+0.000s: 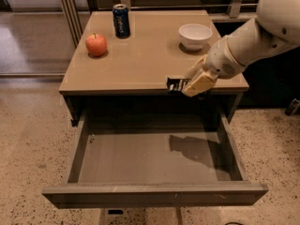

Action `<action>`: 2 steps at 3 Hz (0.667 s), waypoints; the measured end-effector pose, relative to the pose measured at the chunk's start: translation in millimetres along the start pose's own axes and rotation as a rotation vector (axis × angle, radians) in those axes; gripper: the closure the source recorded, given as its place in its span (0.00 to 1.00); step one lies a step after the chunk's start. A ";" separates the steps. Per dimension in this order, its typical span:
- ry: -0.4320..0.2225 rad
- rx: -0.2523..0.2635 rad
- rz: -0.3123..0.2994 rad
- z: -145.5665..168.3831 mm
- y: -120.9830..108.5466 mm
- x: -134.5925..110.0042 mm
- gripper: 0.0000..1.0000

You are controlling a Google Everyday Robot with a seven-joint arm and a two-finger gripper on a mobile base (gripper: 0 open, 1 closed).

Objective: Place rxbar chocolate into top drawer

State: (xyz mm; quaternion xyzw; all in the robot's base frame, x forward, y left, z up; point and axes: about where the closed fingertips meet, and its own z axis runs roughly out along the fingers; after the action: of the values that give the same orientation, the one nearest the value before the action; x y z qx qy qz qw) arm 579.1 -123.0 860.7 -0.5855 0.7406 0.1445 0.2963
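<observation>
Item: rxbar chocolate point(174, 85), pinched in my jaws at the tabletop point(140, 64) front edge, above the open top drawer point(154, 193); held out forward, I judge, to clear the edge before lowering. Apple point(96, 44), can point(121, 20), bowl point(195, 34): behind.

Cream two-finger gripper point(188, 85), at the front edge of the tan flat table point(140, 64), hides the right part of the flat black-wrapped snack bar point(173, 84) pinched between its fingers point(200, 82); the wrapper's white lettering is too small to read. Up and right of it, the white arm point(262, 29) is cut off.
</observation>
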 end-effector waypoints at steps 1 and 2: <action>0.005 -0.032 0.040 20.3 34.2 28.0 1.00; -0.010 -0.091 0.082 50.9 60.4 60.1 1.00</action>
State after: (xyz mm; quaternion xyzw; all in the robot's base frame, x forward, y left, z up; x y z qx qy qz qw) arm 526.9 -125.0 776.3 -0.5669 0.7551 0.1930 0.2669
